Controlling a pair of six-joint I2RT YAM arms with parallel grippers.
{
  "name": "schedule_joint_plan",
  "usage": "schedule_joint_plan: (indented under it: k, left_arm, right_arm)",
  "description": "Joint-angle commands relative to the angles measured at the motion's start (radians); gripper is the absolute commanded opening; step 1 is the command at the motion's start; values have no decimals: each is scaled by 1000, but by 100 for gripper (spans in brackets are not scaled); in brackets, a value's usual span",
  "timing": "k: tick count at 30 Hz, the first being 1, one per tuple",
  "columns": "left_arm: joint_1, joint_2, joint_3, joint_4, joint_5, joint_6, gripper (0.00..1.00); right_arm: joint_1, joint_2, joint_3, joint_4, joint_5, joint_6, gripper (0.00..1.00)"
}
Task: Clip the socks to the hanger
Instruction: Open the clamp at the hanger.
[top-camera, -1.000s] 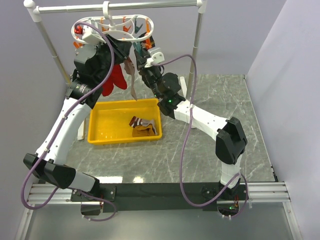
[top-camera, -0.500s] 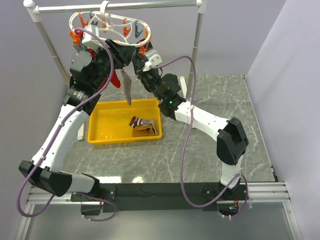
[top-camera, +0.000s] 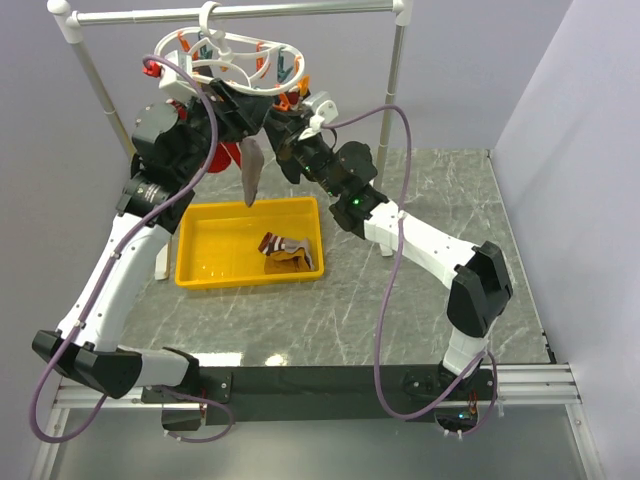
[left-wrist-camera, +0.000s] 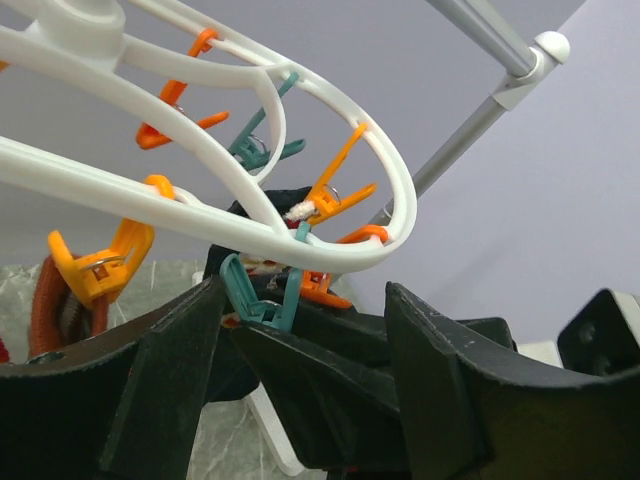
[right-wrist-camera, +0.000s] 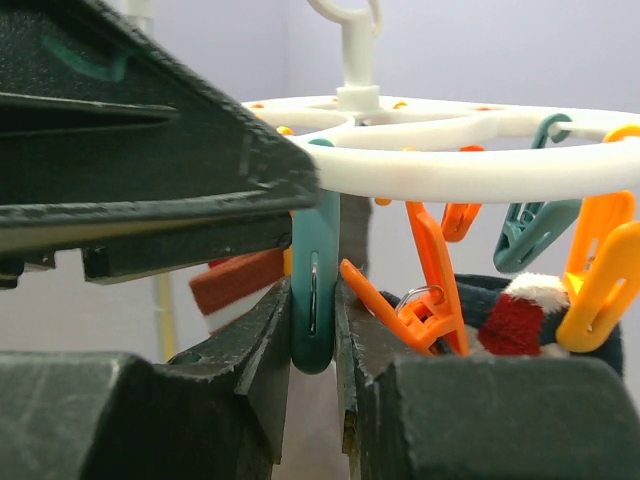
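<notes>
My right claw (right-wrist-camera: 314, 322) clamps one teal plastic clothespin (right-wrist-camera: 312, 240) on the single white oval plastic hanger (right-wrist-camera: 450, 172) hooked to the rail (top-camera: 250, 12), one grey-beige sock (top-camera: 250, 172) dangling below, my left claw (left-wrist-camera: 305, 300) spread wide, empty

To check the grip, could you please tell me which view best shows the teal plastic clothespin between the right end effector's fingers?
Right wrist view: the teal plastic clothespin sits centred, squeezed by the right end effector. Top external: hidden among the arms. Left wrist: teal pins visible, which one unclear.

left arm (top-camera: 112, 268) raised, left fingers (left-wrist-camera: 165, 392) spread apart, right arm (top-camera: 422, 236) raised, right fingers (right-wrist-camera: 262, 365) pinched close
</notes>
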Motion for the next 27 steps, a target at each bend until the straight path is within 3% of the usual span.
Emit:
schedule_joint_plan:
  k: [1,7,17,27]
  left_arm:
    - [20,-33,27,1,57,-47,70]
    - [49,-35,39,-16,95,-110,70]
    - [55,-18,-4,106,169,-162,65]
    - [46,1,24,57,95,-116,58]
  right_arm:
    - [-18,-77,11,6,-110,120,15]
    - [-20,-99,12,-4,-138,154,15]
    - [-20,-108,6,-21,-160,171,14]
    - [-18,-103,22,-44,-98,139,12]
